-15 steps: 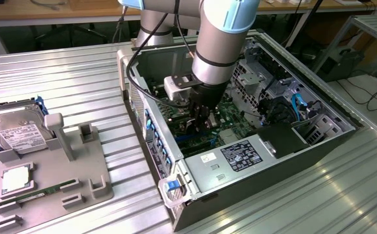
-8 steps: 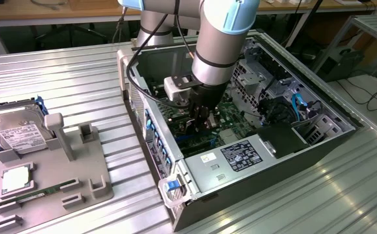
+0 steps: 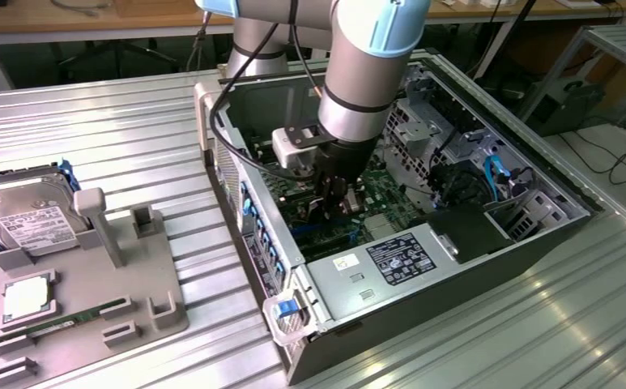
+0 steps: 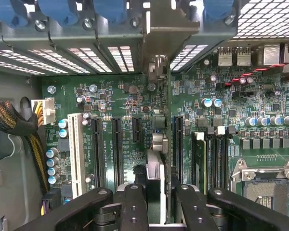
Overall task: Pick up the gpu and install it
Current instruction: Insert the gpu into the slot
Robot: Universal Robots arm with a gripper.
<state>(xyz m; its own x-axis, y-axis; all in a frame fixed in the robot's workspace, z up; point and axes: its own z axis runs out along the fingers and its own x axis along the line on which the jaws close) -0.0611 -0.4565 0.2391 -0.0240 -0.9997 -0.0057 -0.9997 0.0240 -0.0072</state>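
On the exterior view's left, my parts holder (image 3: 129,284) on the desk (image 3: 96,130) carries the hard drive (image 3: 27,215) and a memory stick (image 3: 59,324); I see no gpu there, so I judge the pick-up done. What is left is the seating.

Further right, the arm reaches down into the open case (image 3: 421,235), and the pincer (image 3: 337,203) hangs low over the motherboard (image 3: 383,178).

In the wrist view the gpu (image 4: 154,168) stands on edge between the two black fingers (image 4: 135,207), which are pressed in on it from either side: the pincer is pinching the gpu. The card runs away from the pincer toward the case's rear wall, its silver bracket (image 4: 159,29) up against the vented slot covers (image 4: 86,53). Its lower edge sits among the black expansion slots (image 4: 116,144), with a free slot to either side.

I cannot tell whether the edge connector is pushed home or only resting on its slot. The bracket looks lined up with a rear opening, so I judge the install well along but not confirmed.
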